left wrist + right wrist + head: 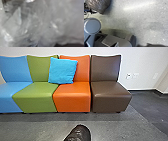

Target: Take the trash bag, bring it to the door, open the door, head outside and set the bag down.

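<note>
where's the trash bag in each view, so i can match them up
Left wrist view: the trash bag, crumpled grey plastic, close up across most of the picture.
Right wrist view: the bag, at the upper left.
Head view: the dark rounded thing at the bottom edge is it.
Shared landmark: grey floor, in the head and right wrist views.

No lettering, label, brand, number or sign can be read in the head view or either wrist view. On the wall (143,64), at the right of the head view's upper half, a pale fitting (128,76) bears small dark marks, too small to tell whether they are print.
</note>
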